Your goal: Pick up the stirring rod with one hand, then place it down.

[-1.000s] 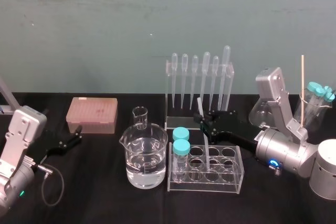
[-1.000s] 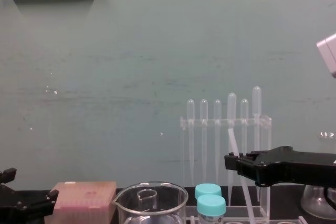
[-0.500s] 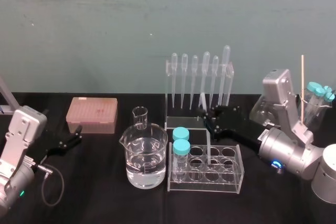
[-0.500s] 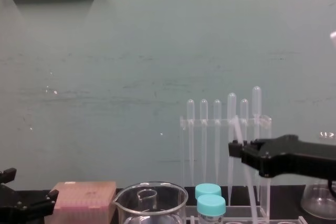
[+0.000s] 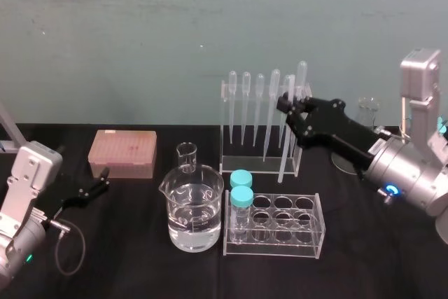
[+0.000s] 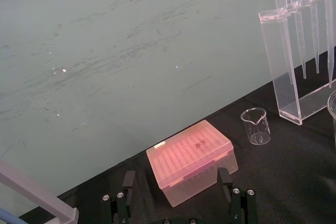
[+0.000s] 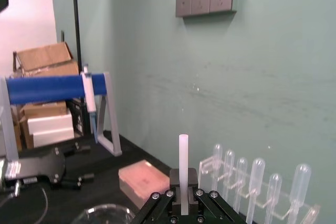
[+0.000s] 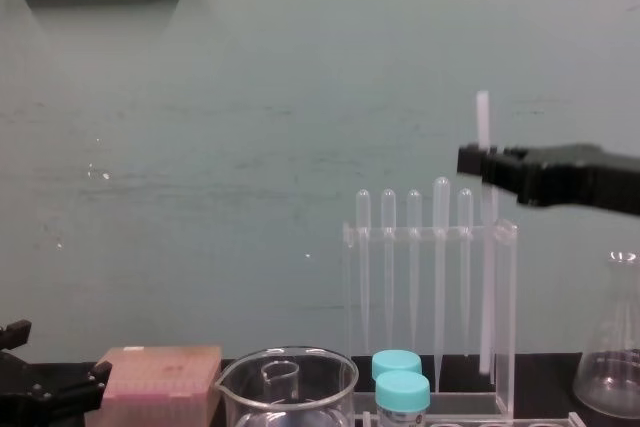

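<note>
The stirring rod (image 5: pixel 284 152) is a thin translucent-white stick, held upright in the air in front of the pipette rack (image 5: pixel 238 131). My right gripper (image 5: pixel 289 105), black and angular, is shut on the rod near its upper end. In the chest view the rod (image 8: pixel 486 277) hangs straight down from the right gripper (image 8: pixel 482 162), with a short piece sticking out above it. The right wrist view shows the rod (image 7: pixel 183 156) rising from between the closed fingers. The rod's lower end hangs above the test-tube rack (image 5: pixel 308 232).
A water-filled beaker (image 5: pixel 192 208), a small beaker (image 5: pixel 186 155) and a pink tip box (image 5: pixel 122 152) sit to the left. Two blue-capped tubes (image 5: pixel 241 190) stand in the test-tube rack. A flask (image 8: pixel 612 367) is at the right. My left gripper (image 6: pixel 176 184) rests open near the tip box.
My right gripper has lifted the rod up out of the test-tube rack and back toward the pipette rack. The rod went from leaning to upright. The left arm has not moved.
</note>
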`<state>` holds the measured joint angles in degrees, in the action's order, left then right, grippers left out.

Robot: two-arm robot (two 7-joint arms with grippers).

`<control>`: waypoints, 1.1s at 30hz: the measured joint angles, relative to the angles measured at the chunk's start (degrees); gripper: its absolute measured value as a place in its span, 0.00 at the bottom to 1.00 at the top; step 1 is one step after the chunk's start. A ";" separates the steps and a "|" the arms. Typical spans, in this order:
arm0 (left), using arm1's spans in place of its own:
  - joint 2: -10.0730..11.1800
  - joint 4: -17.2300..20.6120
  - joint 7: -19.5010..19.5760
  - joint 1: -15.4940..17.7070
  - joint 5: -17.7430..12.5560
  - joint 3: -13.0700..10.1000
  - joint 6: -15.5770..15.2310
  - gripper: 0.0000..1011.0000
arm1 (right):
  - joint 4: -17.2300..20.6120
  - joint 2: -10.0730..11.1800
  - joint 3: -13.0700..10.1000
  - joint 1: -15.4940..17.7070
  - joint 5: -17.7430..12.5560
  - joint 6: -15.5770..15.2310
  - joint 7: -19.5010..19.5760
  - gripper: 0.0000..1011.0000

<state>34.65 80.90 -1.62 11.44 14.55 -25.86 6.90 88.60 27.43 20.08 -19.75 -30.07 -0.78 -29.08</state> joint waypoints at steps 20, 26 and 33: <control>0.00 0.00 0.00 0.00 0.00 0.00 0.00 0.99 | 5.56 3.16 -1.66 1.15 -2.14 -0.28 0.68 0.07; 0.00 0.00 0.00 0.00 0.00 0.00 0.00 0.99 | 6.01 3.58 -1.71 1.11 -2.16 0.11 0.70 0.07; 0.00 0.00 0.00 0.00 0.00 0.00 0.00 0.99 | 6.06 3.72 -1.64 1.07 -1.96 0.27 0.91 0.07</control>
<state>34.65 80.90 -1.62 11.43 14.55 -25.86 6.91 94.66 31.15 18.44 -18.69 -32.03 -0.51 -28.17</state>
